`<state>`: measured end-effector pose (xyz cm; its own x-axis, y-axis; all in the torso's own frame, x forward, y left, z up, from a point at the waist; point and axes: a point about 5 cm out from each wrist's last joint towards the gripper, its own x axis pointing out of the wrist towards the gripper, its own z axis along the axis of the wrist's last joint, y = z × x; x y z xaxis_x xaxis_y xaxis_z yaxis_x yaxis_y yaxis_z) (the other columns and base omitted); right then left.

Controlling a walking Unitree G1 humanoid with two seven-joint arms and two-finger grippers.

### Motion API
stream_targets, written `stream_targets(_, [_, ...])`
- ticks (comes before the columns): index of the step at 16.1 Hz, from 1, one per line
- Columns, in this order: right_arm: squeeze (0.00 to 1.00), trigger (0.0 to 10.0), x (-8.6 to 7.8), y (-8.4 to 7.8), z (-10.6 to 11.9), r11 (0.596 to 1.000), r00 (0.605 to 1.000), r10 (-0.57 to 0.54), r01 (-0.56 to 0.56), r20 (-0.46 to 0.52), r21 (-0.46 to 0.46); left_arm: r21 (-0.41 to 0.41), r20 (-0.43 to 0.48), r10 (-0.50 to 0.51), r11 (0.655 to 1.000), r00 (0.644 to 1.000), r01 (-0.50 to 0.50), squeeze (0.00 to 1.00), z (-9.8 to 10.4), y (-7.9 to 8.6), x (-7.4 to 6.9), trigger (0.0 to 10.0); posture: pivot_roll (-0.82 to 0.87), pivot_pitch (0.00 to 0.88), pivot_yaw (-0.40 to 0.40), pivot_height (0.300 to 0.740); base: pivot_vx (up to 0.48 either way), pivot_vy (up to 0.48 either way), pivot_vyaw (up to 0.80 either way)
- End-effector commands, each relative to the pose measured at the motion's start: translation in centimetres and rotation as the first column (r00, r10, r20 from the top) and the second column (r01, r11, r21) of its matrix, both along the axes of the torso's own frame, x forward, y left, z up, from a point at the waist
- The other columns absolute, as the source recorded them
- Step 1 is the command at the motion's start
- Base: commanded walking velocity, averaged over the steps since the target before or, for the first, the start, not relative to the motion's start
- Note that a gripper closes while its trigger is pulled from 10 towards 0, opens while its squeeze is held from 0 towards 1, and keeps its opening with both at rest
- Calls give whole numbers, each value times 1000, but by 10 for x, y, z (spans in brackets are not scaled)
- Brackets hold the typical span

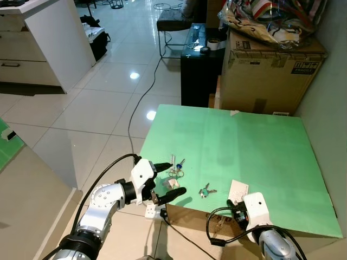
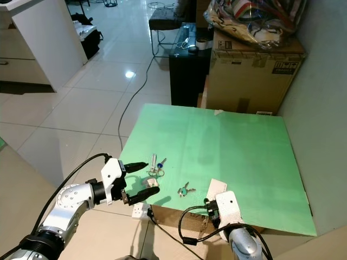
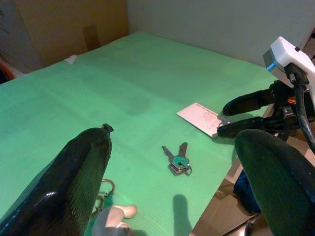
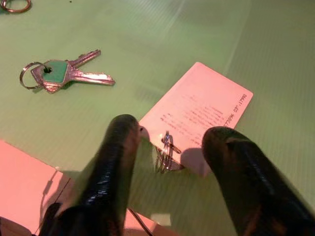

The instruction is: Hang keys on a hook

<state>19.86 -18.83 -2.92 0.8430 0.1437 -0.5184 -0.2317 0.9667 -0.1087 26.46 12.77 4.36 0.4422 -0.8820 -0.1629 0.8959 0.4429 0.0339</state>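
Flat green corrugated-plastic board [image 1: 244, 157] lies on top of a low box, beside a grey wall on the robot's right.

Left gripper [image 1: 169, 180] sits at the board's near left corner. Its 2 black fingers are spread apart with nothing between them. Between and just beyond the fingertips lies a bunch of silver keys with a blue tag on a ring [image 1: 176, 167], and a small white fob [image 3: 114, 218] lies on the board close by the ring.

A pair of 2 silver keys with a green head cover on a small ring [image 4: 61, 73] lies flat on the board near its front edge, between the 2 grippers and touching neither.

Right gripper [image 4: 170, 147] is at the board's front edge, fingers parted. Between them rests a small metal hook at the near end of a white rectangular card with printed text [image 4: 199, 115]. The card lies flat on the board. I cannot tell whether either finger touches the card or hook.

Behind the board stands a large brown cardboard box [image 1: 268, 76] with a bundle of patterned cloth and plastic [image 1: 274, 19] on top. Left of it is a black cabinet [image 1: 199, 67]. A black cable [image 1: 143, 95] runs across the glossy white tiled floor [image 1: 108, 103].
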Motion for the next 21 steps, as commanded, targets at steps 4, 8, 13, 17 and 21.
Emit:
stream_targets(4, [1000,10000,6,0,0,999,1000,-23,23,7,24,7,5,-4,1000,1000,4,0,1,3,0,10000,-149,16,112,740,0,0,0])
stream_targets(8, [0,10000,3,10,-7,998,997,52,-51,-49,26,4,7,-9,1000,1000,9,0,1,1,0,10000,-148,15,112,740,0,0,0])
stream_targets(13, [0,10000,-4,10,-15,998,994,56,-56,-92,1,3,7,-12,1000,1000,12,0,1,0,-1,10000,-147,8,110,740,0,0,0])
stream_targets(17, [0,10000,-3,7,-17,1000,994,30,-31,-104,-4,4,12,-15,1000,1000,15,0,2,0,-1,10000,-147,5,112,740,0,0,0])
stream_targets(21, [0,0,-1,11,-15,999,995,38,-37,-93,16,10,12,-16,1000,1000,16,0,2,-1,0,10000,-147,8,113,740,0,0,0])
